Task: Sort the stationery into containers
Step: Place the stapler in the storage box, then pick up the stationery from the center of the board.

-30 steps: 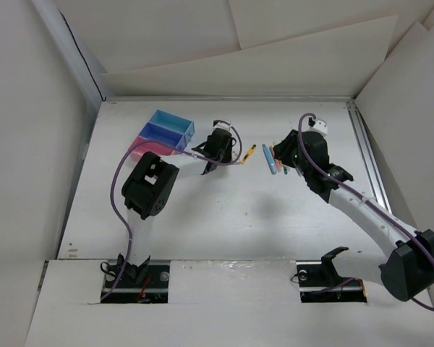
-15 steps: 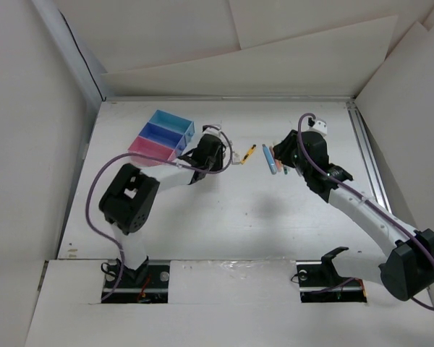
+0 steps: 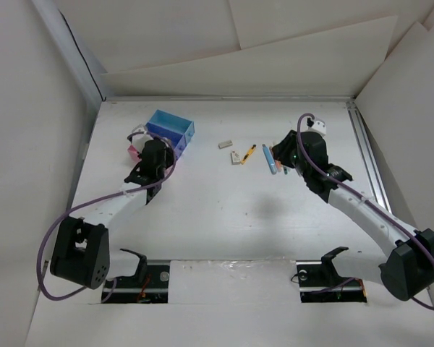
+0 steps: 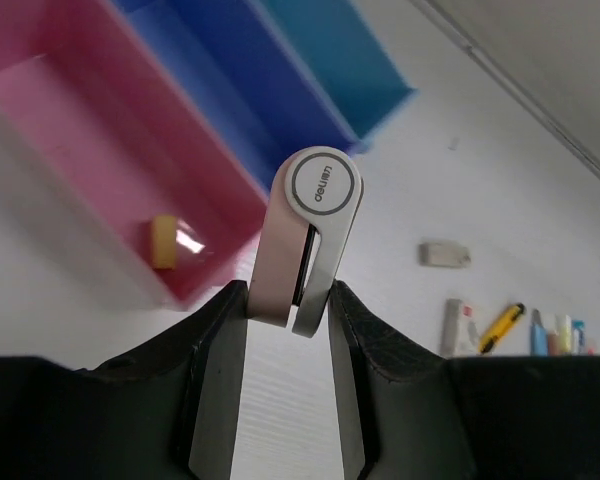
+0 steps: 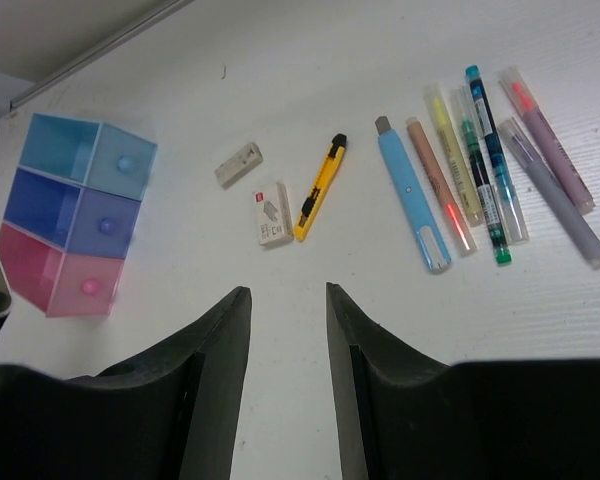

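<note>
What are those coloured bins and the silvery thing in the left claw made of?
The bins look like glossy tinted plastic; their walls are translucent, letting light through. The silvery item pinched in the left gripper looks like brushed metal with a satin sheen, though painted plastic is possible.

My left gripper point(image 4: 288, 296) swung from beside the yellow cutter point(image 3: 249, 153) over to the pink bin point(image 4: 70, 110), jaws narrowed onto a grey round-ended piece point(image 4: 315, 215), bin now just ahead of them
</note>
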Motion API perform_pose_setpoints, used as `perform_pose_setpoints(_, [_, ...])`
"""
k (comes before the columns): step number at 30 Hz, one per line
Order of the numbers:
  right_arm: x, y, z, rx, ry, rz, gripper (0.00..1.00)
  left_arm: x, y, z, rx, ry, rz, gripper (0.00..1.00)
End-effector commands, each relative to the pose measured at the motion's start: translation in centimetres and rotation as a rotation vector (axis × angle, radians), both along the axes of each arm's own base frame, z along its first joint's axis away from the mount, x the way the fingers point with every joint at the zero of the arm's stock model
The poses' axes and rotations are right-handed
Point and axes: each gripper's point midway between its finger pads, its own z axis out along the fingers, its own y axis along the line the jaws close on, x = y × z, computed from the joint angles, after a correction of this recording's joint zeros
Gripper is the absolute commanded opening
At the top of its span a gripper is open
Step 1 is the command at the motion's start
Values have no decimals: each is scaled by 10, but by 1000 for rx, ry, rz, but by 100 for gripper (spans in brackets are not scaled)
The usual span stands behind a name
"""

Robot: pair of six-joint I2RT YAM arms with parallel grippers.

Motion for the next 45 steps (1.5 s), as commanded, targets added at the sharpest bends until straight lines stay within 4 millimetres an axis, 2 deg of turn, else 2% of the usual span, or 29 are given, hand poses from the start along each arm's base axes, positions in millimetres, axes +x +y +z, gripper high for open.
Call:
perform_pose_setpoints(1, [4,7,25,32,-69,17,42,5,24,7,-106,-40,99,6])
perform_pose_setpoints(3, [3,11,25,33,-69,27,42,12,31,9,-114,-42,125,6])
perform_pose_setpoints(5, [3,11,25,33,-69,27,42,17,35,-4,-92,8,146,6])
perform_pose_setpoints(7, [3,11,25,33,-69,27,42,27,41,-2,-104,15,167,6])
perform_pose_setpoints(12, [3,11,25,33,-69,27,42,36,47,-30,-95,84,190,5])
perform_pose_setpoints(16, [3,11,25,33,-69,27,42,42,48,-36,-93,97,206,5])
perform_pose_setpoints(17, [3,11,25,33,-69,27,42,44,49,-32,-92,85,213,5])
perform_pose_setpoints(20, [3,10,25,24,-71,30,42,43,49,-38,-86,104,214,12])
perform_pose_setpoints(22, [3,10,25,24,-71,30,42,42,52,-35,-88,98,233,19])
perform_pose_setpoints(23, [3,10,25,24,-71,30,42,39,55,-32,-85,90,241,31])
perform_pose_setpoints(27, [3,12,21,23,-61,39,42,29,62,-24,-70,65,257,49])
perform_pose_setpoints(29, [4,13,25,27,-69,39,42,28,64,-14,-60,30,255,50])
perform_pose_setpoints(30, [4,13,25,27,-69,39,42,26,62,-2,-65,0,253,51])
perform_pose_setpoints(31, [4,13,25,27,-69,39,42,23,55,-1,-67,-4,235,51])
perform_pose_setpoints(35, [4,13,25,27,-69,39,42,22,52,24,-50,-67,225,52])
perform_pose_setpoints(38, [4,13,25,27,-69,39,42,20,54,26,-57,-70,238,51])
perform_pose_setpoints(39, [4,13,25,27,-69,39,42,19,49,21,-65,-57,212,48])
perform_pose_setpoints(40, [4,13,25,27,-69,39,42,24,44,30,-89,-93,190,46])
perform_pose_setpoints(42, [4,13,25,27,-69,39,42,24,24,22,-54,-87,106,45])
perform_pose_setpoints(43, [4,13,25,27,-69,39,42,28,11,27,-41,-102,54,45])
perform_pose_setpoints(44, [4,13,25,27,-69,39,42,34,-2,12,-4,-62,9,45])
perform_pose_setpoints(45, [4,13,25,27,-69,39,42,43,-25,24,43,-71,-66,45])
